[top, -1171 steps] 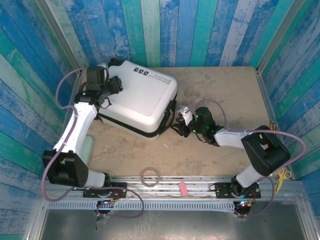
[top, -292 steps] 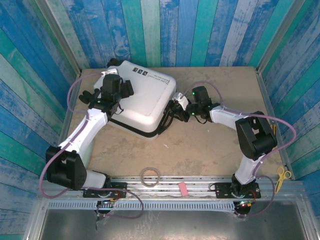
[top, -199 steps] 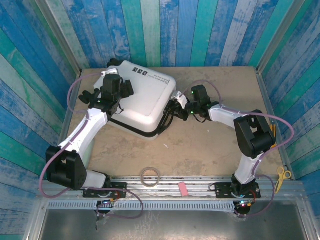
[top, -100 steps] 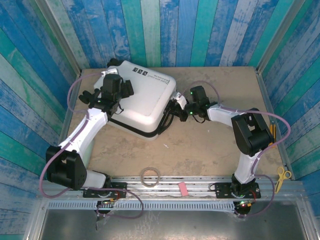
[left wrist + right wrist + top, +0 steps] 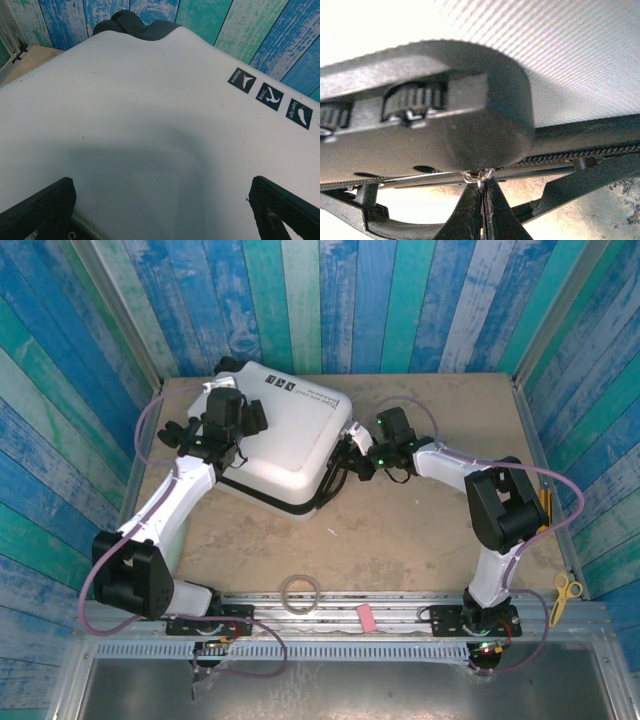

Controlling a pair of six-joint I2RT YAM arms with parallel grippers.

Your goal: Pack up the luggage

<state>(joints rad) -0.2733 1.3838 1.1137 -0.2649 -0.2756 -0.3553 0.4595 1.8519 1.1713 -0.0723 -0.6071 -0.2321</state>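
Silver zipper ring [image 5: 479, 176] is sitting pinched in my closed right gripper [image 5: 480, 194], at the white luggage [image 5: 285, 435] lying rear-left on the table [image 5: 430, 540]. My left gripper [image 5: 160, 212] is hovering wide open over it. I'm fearing an off-line pull slips the ring free.

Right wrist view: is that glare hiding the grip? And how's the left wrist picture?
Right wrist: the luggage shell blows out white at upper left, yet the shut right tool and zipper pull read clearly; left wrist: a soft grey shadow across the shell, label marks crisp.
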